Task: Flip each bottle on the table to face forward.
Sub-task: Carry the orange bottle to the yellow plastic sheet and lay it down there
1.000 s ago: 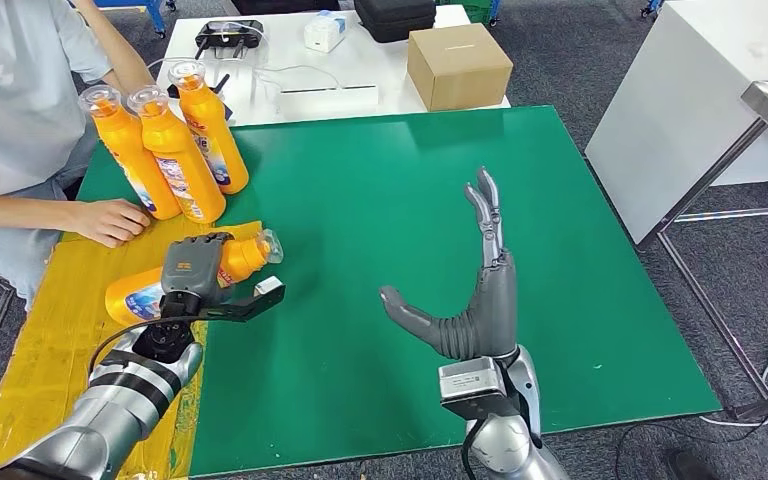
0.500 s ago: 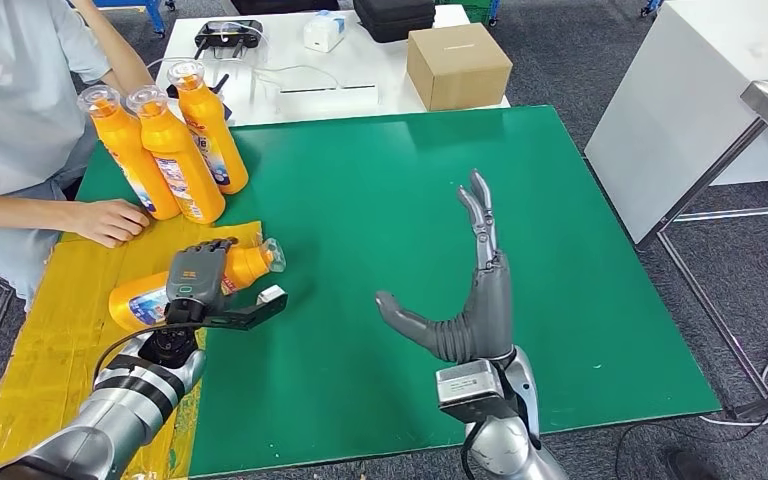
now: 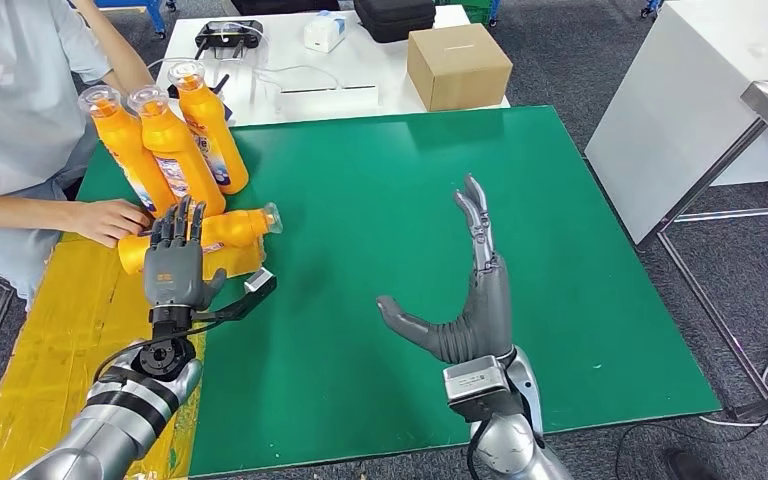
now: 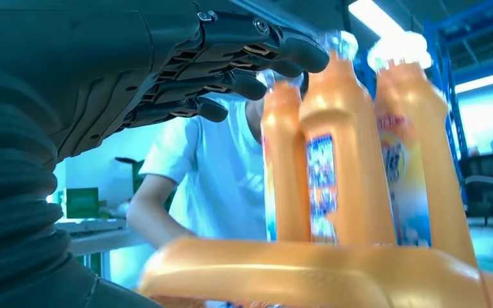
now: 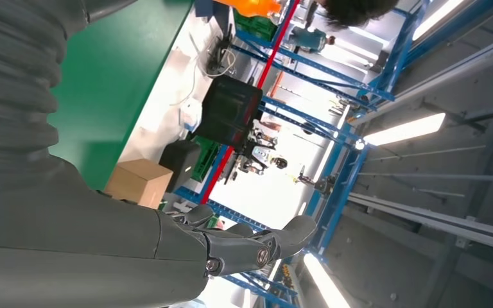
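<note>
An orange bottle (image 3: 230, 230) lies on its side on the yellow strip (image 3: 60, 320) at the green table's (image 3: 410, 200) left, cap pointing right. My left hand (image 3: 173, 268) stands just in front of it, fingers straight and spread, holding nothing. In the left wrist view the fingers (image 4: 231, 58) hover apart from the lying bottle (image 4: 282, 279). Three orange bottles (image 3: 175, 150) stand upright at the back left, also seen as upright bottles (image 4: 346, 147) from that wrist. My right hand (image 3: 475, 300) is open over the table's middle, its fingers (image 5: 250, 247) holding nothing.
A person (image 3: 10, 100) sits at the left with a hand (image 3: 108, 220) resting on the table beside the lying bottle. Behind the green table is a white table (image 3: 290, 60) with a cardboard box (image 3: 458, 65). A white cabinet (image 3: 690, 100) stands at the right.
My left hand has let go of the lying bottle and its fingers have straightened upward. The bottle now lies a little farther back. My right hand has drifted slightly nearer.
</note>
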Action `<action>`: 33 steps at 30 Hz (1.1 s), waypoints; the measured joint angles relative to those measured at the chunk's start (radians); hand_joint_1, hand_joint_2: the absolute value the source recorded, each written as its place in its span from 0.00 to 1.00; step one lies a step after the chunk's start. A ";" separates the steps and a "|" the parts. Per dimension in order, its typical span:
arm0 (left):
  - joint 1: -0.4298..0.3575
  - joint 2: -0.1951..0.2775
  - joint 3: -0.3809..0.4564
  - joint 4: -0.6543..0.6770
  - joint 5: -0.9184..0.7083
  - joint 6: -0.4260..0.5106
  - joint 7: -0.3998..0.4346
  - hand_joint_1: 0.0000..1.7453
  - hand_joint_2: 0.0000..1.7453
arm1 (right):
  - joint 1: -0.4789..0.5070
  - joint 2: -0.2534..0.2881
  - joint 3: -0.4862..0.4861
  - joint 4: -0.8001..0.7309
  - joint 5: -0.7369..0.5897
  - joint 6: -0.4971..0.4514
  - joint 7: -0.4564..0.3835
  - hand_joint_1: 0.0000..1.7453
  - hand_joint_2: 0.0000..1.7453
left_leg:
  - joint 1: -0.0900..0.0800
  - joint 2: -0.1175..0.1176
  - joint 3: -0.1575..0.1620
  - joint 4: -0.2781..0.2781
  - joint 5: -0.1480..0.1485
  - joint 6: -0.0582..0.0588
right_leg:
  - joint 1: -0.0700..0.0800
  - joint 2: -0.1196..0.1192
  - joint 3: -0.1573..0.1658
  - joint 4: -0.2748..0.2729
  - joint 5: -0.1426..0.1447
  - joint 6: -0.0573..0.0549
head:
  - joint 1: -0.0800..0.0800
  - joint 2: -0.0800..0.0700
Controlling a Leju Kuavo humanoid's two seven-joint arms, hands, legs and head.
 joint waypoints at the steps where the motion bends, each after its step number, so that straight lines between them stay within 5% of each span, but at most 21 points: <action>1: 0.007 0.006 -0.004 -0.022 0.000 0.001 0.003 0.00 1.00 | 0.000 -0.001 0.001 0.001 0.000 -0.003 0.000 0.00 1.00 | 0.000 0.000 0.000 0.000 0.000 0.000 | 0.000 0.000 0.000 0.000 0.000 0.000 | 0.000 0.000; 8: 0.103 0.017 0.013 -0.253 0.013 0.004 -0.107 0.00 1.00 | 0.008 -0.013 0.002 0.002 -0.020 -0.014 -0.015 0.00 1.00 | 0.000 0.000 0.000 0.000 0.000 0.000 | 0.000 0.000 0.000 0.000 0.000 0.000 | 0.000 0.000; 10: 0.147 -0.012 0.060 -0.346 0.072 0.004 -0.267 0.00 1.00 | 0.018 -0.015 0.002 0.002 -0.037 -0.014 -0.025 0.00 1.00 | 0.000 0.000 0.000 0.000 0.000 0.000 | -0.001 0.000 0.000 0.000 0.000 0.000 | 0.000 0.000; 12: 0.195 -0.076 0.148 -0.433 0.224 0.002 -0.525 0.00 1.00 | 0.034 -0.019 0.001 0.000 -0.058 -0.006 -0.032 0.00 1.00 | -0.001 0.000 -0.001 0.000 -0.001 0.000 | -0.001 0.000 0.000 0.000 -0.001 0.000 | 0.000 0.000; 15: 0.285 -0.156 0.232 -0.549 0.660 -0.089 -0.791 0.00 1.00 | 0.084 -0.027 -0.016 -0.012 -0.136 0.065 -0.035 0.00 1.00 | -0.002 0.001 0.000 0.000 -0.004 0.001 | -0.002 0.001 0.000 -0.001 -0.001 0.001 | 0.000 0.000; 19: 0.453 -0.156 0.222 -0.714 1.315 -0.493 -0.848 0.00 1.00 | 0.200 -0.043 -0.109 -0.024 -0.233 0.155 -0.046 0.00 1.00 | -0.002 0.002 0.001 0.000 -0.006 0.001 | -0.002 0.002 0.000 -0.001 -0.004 0.002 | 0.000 0.000; 22: 0.564 -0.144 0.225 -0.794 1.535 -0.723 -0.870 0.00 1.00 | 0.266 -0.050 -0.204 -0.025 -0.259 0.171 -0.055 0.00 1.00 | -0.001 0.001 0.001 0.000 -0.007 0.001 | -0.001 0.001 0.001 -0.001 -0.005 0.001 | 0.000 0.000; 33: 0.699 -0.134 0.263 -0.868 1.659 -0.886 -0.848 0.00 1.00 | 0.344 -0.032 -0.389 -0.045 -0.273 0.197 -0.063 0.00 1.00 | -0.001 0.001 0.003 0.000 -0.008 0.000 | -0.001 0.001 0.002 -0.001 -0.005 0.000 | 0.000 0.000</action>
